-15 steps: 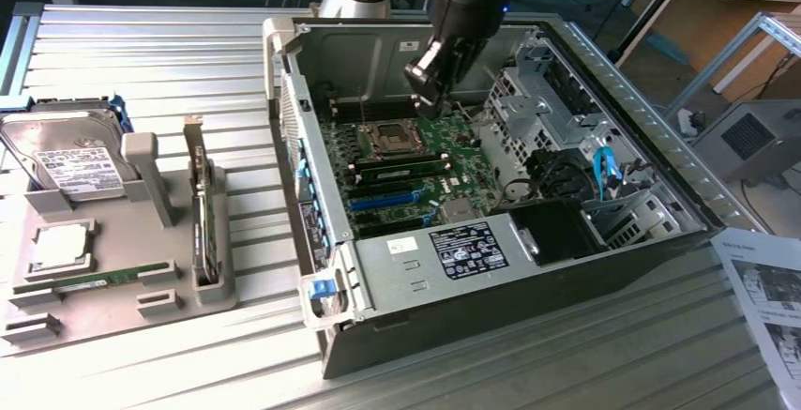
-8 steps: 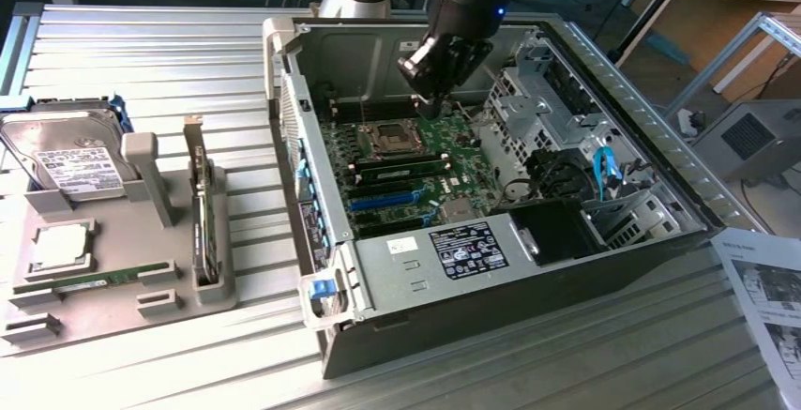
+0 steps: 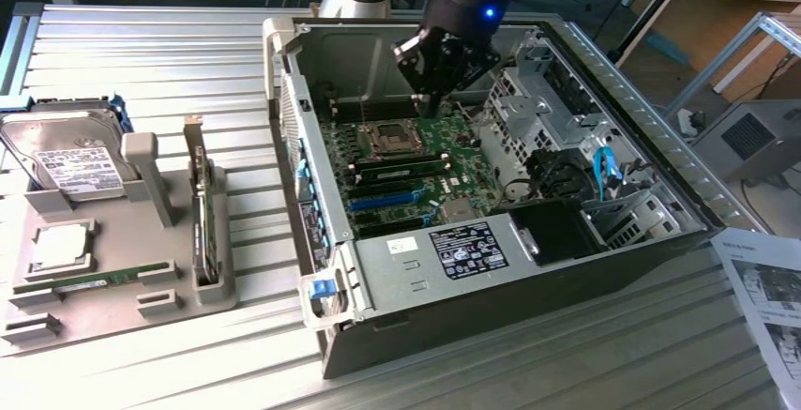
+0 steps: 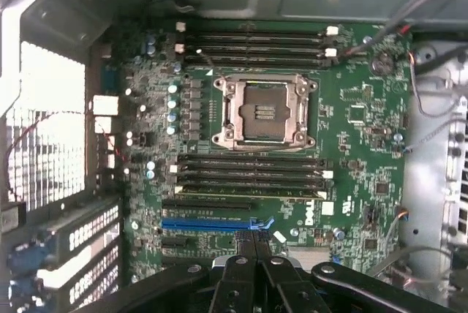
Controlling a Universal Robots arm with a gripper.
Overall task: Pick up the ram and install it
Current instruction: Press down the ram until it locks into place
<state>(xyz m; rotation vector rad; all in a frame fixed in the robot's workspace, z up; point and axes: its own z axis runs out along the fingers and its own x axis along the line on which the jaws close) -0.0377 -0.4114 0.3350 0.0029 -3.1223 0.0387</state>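
An open computer case [image 3: 501, 269] lies on a ribbed metal bench [image 3: 150, 44]. The gripper [image 4: 256, 251], fingers together and empty, hangs above the motherboard [image 4: 351, 123]. The ram [image 3: 94, 280] stands in a memory slot on the motherboard; another stick remains in the grey parts tray [image 3: 113, 321].

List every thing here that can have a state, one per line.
gripper: shut, empty, above the motherboard.
ram: in a slot on the motherboard, inside the case, not held.
computer case: on its side, side panel off.
CPU socket: uncovered, no cooler on it.
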